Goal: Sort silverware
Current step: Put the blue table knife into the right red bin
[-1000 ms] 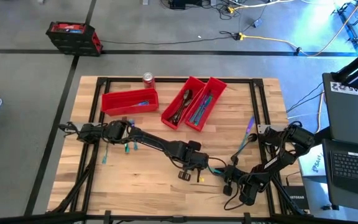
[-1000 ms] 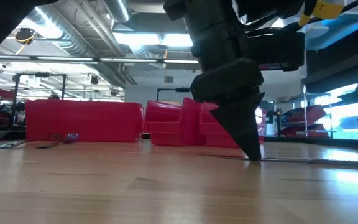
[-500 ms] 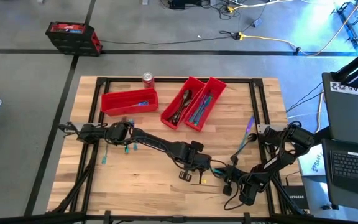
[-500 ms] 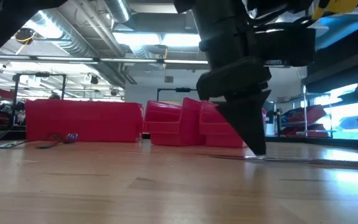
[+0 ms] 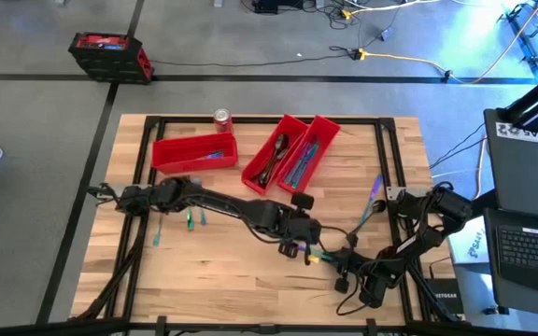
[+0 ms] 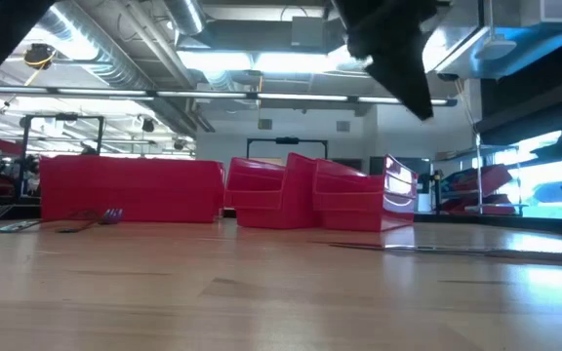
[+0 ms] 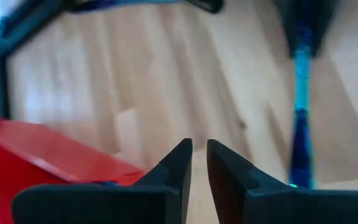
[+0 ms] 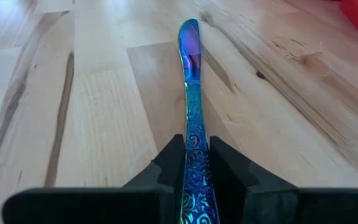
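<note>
Knife in iridescent blue and purple sits clamped between the right gripper fingers, its long axis running straight out ahead of them with the blade tip pointing away over bare wood a little right of the table's middle, toward the front. Just beside it in the overhead view, the left gripper hangs above the middle of the table, its fingers nearly closed with only a slit between them and nothing visibly held; its wrist camera shows a blue handle lying on the wood off to one side. Farther back, three red bins stand along the table's far edge, one lying crosswise near the soda can and two angled side by side, each already holding pieces of silverware. More loose pieces remain on the wood: a teal one near the left edge and a purple-tipped one toward the right edge. Judging by this layout, the held knife must travel from just right of the middle across to the far bins, so the right arm has the longer reach, while the left arm sits nearer the bins.
</note>
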Robot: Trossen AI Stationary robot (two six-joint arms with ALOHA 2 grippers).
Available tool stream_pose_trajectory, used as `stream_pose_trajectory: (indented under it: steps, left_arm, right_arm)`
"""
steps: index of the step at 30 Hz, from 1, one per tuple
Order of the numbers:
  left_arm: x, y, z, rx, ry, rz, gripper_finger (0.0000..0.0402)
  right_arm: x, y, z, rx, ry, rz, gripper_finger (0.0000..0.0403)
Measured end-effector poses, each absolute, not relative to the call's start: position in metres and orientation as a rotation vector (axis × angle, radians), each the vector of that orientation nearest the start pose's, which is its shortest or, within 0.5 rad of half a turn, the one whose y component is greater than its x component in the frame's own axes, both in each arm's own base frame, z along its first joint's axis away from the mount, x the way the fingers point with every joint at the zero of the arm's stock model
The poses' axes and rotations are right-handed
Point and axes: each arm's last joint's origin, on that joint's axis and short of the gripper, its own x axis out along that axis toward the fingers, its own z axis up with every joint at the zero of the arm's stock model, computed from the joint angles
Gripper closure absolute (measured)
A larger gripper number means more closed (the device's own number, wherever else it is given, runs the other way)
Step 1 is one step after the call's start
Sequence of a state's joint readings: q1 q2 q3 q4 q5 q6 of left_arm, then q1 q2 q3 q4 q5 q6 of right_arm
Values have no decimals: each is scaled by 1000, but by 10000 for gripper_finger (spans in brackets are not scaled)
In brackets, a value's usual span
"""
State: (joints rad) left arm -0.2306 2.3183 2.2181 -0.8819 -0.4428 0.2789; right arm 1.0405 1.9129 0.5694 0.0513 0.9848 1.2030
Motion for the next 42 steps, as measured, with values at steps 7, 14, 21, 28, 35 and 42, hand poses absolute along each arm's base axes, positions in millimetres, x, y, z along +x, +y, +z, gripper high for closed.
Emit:
stream_pose_trajectory:
  steps: [7,14,21,28,35,42]
  left_arm:
    - [487,-95,271,593,924,109,366]
    - [482,-97,281,659,919,156,366]
    - [463,-83,312,593,919,214,394]
    - [430,-56,370,530,841,305,400]
    - [393,-21,394,469,952,427,401]
    - [380,1,395,428,1040,438,402]
  right_arm:
    - [145,199,46,63,561,-330,362]
    - [145,199,47,94,555,-338,363]
    - [147,202,49,117,558,-341,363]
    - [154,201,60,181,582,-334,365]
    - [162,197,79,236,671,-292,366]
    - [170,191,94,245,736,-257,371]
